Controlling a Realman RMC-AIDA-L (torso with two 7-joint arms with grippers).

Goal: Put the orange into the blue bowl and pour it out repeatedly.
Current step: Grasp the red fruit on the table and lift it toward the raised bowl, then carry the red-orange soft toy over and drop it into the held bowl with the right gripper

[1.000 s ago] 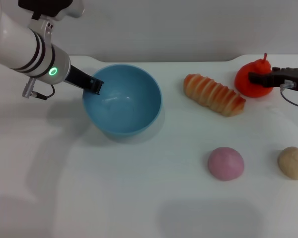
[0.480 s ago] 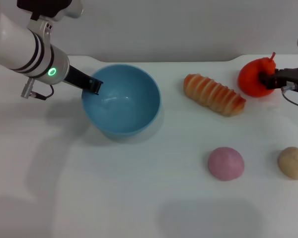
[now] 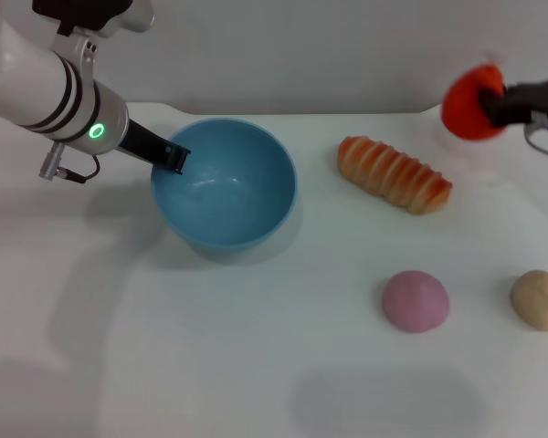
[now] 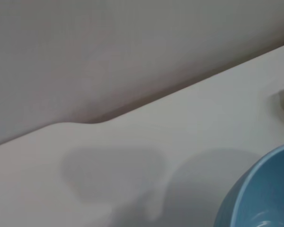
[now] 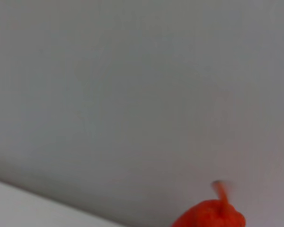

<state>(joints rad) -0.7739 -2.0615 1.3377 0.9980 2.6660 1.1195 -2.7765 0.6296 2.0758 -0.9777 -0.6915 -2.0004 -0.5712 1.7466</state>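
The orange (image 3: 468, 102) hangs in the air above the table's far right, with my right gripper (image 3: 490, 102) shut on it. Its top and stem nub also show in the right wrist view as the orange (image 5: 210, 215) against the grey wall. The blue bowl (image 3: 224, 182) stands upright at the left centre of the table, with nothing inside. My left gripper (image 3: 175, 157) is shut on the bowl's left rim. The left wrist view shows only a part of the blue bowl (image 4: 260, 194).
A striped orange-and-cream bread loaf (image 3: 393, 173) lies between the bowl and the orange. A pink ball (image 3: 416, 300) and a beige ball (image 3: 540, 298) sit at the front right. The wall runs close behind the table's far edge.
My right gripper has lifted the orange off the table and carried it upward. The left gripper and the bowl have not moved.
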